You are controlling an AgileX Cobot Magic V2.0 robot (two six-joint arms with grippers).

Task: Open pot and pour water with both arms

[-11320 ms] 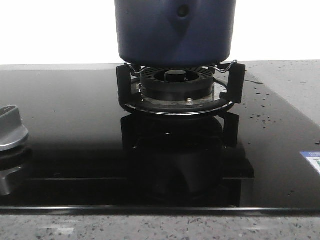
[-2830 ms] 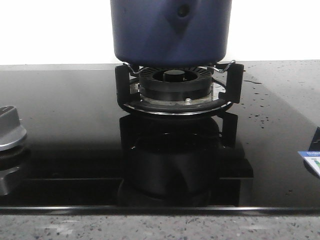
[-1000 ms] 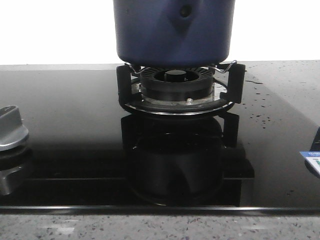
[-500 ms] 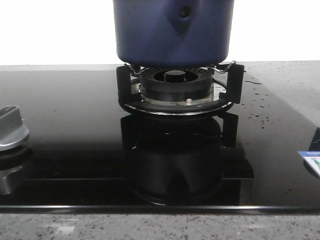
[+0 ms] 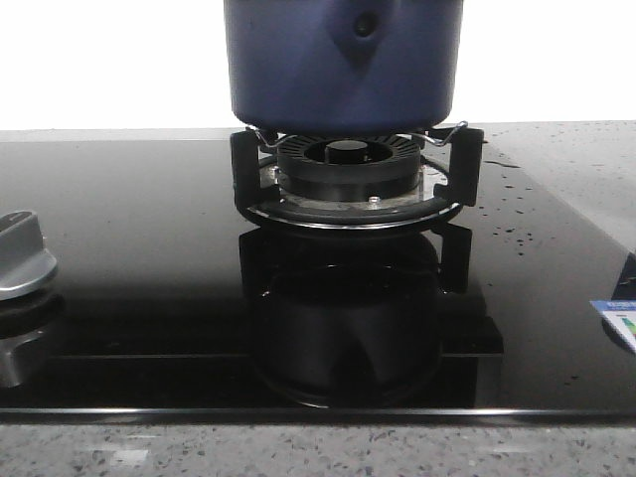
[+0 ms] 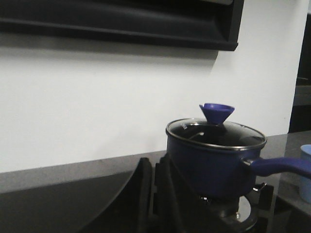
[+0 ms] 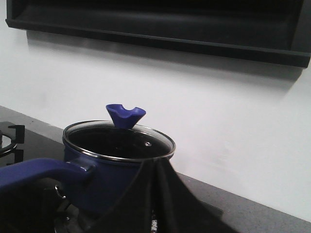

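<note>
Centrally, the black glass hob (image 5: pixel 149 248) fills the front view, set in a speckled counter (image 5: pixel 576 149) below a dark hood (image 7: pixel 160 29) on the white wall. Far on the hob, the pot (image 5: pixel 343 65) sits on the burner (image 5: pixel 348 174), its glass lid (image 6: pixel 216 133) still on and topped by a blue knob (image 6: pixel 216 113). Its blue handle (image 7: pixel 34 175) sticks out toward the front. A pale blue cup (image 6: pixel 306 172) stands near the handle's end. A silver dial (image 5: pixel 22 256) sits near left. Each claw shows only as dark shapes in its wrist view, well short of the pot, holding nothing; how far open, I cannot tell.
</note>
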